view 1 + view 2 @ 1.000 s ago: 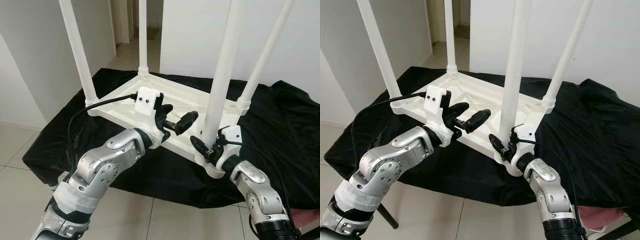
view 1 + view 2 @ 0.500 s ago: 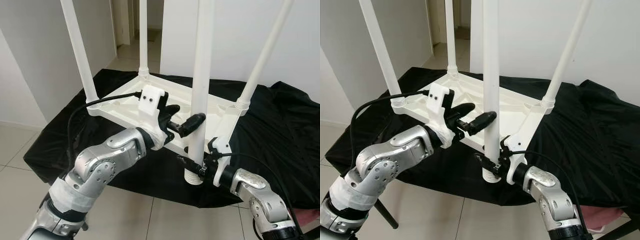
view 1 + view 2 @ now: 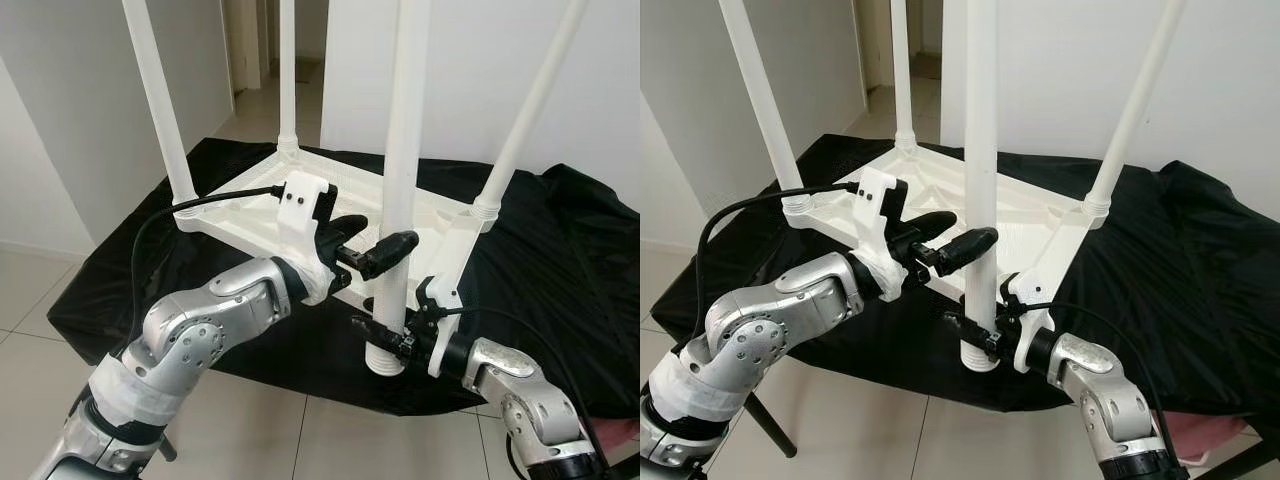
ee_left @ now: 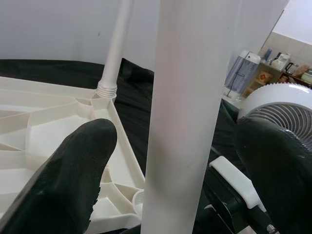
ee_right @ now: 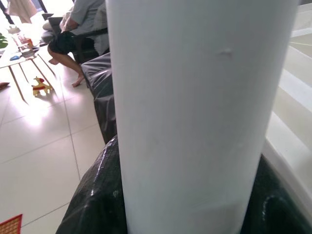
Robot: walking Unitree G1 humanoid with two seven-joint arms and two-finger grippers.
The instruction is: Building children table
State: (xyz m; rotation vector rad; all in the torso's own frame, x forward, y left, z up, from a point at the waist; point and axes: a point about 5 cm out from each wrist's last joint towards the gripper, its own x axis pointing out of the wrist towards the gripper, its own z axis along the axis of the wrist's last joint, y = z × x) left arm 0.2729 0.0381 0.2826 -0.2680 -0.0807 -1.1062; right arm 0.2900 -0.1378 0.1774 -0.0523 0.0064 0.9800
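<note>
- Right gripper (image 3: pixel 392 342) is closed around the bottom end of the long white plastic table leg (image 3: pixel 400 200), just above its ribbed screw tip, and holds it standing almost straight up.
- Left gripper (image 3: pixel 372 250) sits higher on the same leg. Its two fat black fingers (image 4: pixel 73 170) are spread, one on each side of the leg, and I cannot tell if they touch it.
- Held leg is off the white plastic table top (image 3: pixel 250 215), in front of its near edge. The table top lies upside down, and three other white legs (image 3: pixel 155 100) already stand in their corners.
- Near right corner looks like the one with no leg. I think the job now is to bring the ribbed tip over that corner hole.
- Doing it well likely means keeping the leg straight up, not leaning, so the screw part goes in cleanly.
- Left gripper could steady the upper part while the right one lowers and turns the bottom.
- Going slowly should help, as a push from the side could slide the table top.
- Table top rests on a crinkly black cloth (image 3: pixel 560 260) over a low stand.
- Room has pale floor tiles (image 3: pixel 40 290), white walls and an open doorway at the back.
- Right wrist view shows a seated person (image 5: pixel 80 29) and a small toy (image 5: pixel 40 87) on the floor.
- Left wrist view shows a white fan (image 4: pixel 280 105).
</note>
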